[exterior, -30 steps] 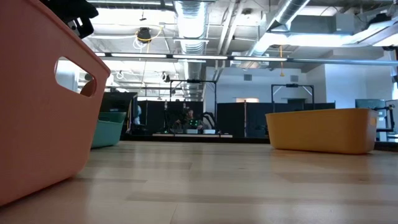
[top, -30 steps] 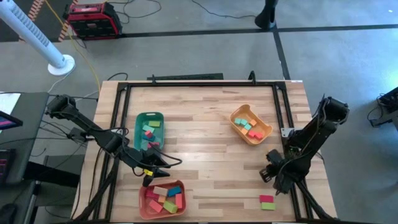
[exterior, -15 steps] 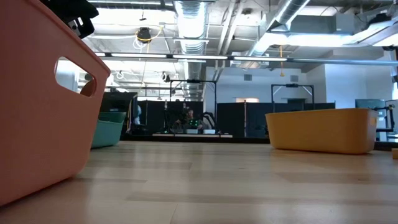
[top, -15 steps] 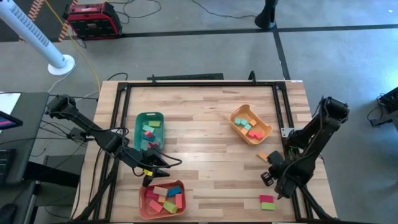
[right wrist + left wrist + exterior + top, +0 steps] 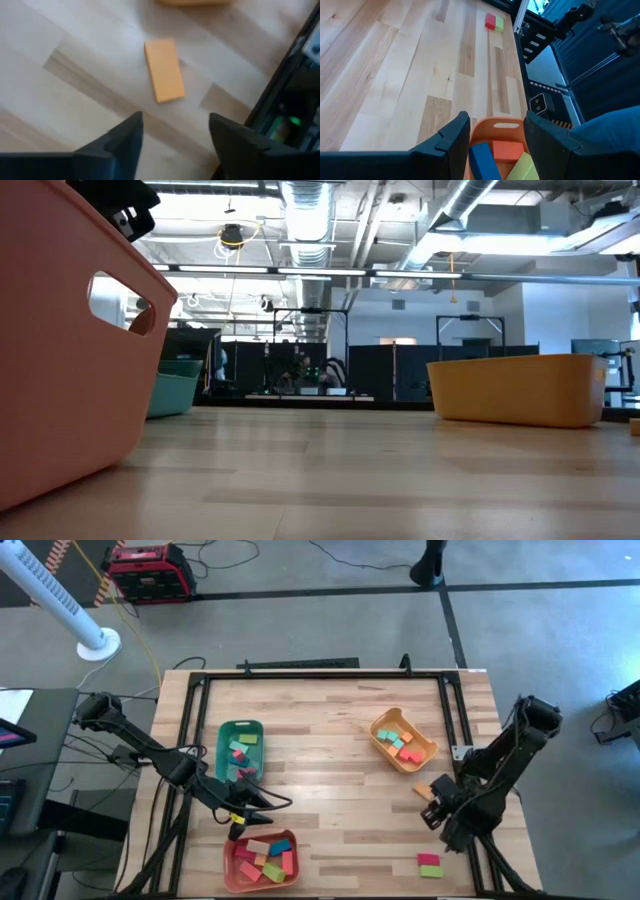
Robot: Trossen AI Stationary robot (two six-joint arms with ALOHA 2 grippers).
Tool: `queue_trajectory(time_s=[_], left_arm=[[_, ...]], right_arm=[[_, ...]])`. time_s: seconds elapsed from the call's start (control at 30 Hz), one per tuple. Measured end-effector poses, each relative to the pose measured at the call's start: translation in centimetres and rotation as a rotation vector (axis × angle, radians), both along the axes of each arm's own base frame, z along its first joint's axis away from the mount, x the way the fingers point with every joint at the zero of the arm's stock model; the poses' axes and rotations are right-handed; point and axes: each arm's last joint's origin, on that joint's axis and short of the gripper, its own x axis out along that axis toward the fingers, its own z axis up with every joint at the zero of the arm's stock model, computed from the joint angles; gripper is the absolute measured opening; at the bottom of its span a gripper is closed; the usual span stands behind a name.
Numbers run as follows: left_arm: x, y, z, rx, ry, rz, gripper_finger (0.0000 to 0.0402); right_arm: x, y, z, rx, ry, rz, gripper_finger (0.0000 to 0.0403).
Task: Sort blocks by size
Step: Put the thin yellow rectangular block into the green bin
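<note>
Most of the small coloured wooden blocks already lie in the three plastic trays: the green tray [image 5: 240,748] at the table's nine o'clock, the yellow-orange tray [image 5: 403,740] at about two o'clock, and the salmon-red tray [image 5: 261,860] at seven o'clock, each holding a mixed-colour handful. Three blocks remain loose on the pale wooden table [image 5: 330,720] — a flat orange bar [image 5: 164,70] just below the yellow-orange tray near four o'clock, and a red block [image 5: 429,859] touching a green block [image 5: 431,871] at five o'clock, close to the front right edge. The right gripper [image 5: 437,812] hangs just beside the orange bar; its wrist view shows the two dark fingers spread wide with nothing between them and the bar lying flat on the wood ahead of them. The left gripper [image 5: 492,137] waits over the far rim of the salmon-red tray, fingers apart and empty, with a blue, an orange and a yellow-green block visible in the tray below. Judged from this layout, sorting is largely done; the remaining work is the orange bar, then the red and green pair, all on the right arm's side. Whether every binned block sits in its correct size class cannot be told from these views.
</note>
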Motion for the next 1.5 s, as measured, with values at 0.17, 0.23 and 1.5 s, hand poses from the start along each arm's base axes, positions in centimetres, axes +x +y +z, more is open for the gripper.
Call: queue_trajectory(time_s=[0.17,0.23,1.5], left_arm=[[0.2,0.3,0.0,0.001,-0.001,0.014,0.0176],[0.2,0.4,0.0,0.001,-0.001,0.02,0.0176],[0.3,0.5,0.0,-0.038,0.011,0.036,0.0176]], right_arm=[[0.9,-0.8,-0.7,-0.006,-0.029,0.038,0.0289],[1.2,-1.2,-1.7,0.025,-0.048,0.062,0.0291],[2.6,-3.7,-5.7,0.186,-0.119,0.156,0.0164]])
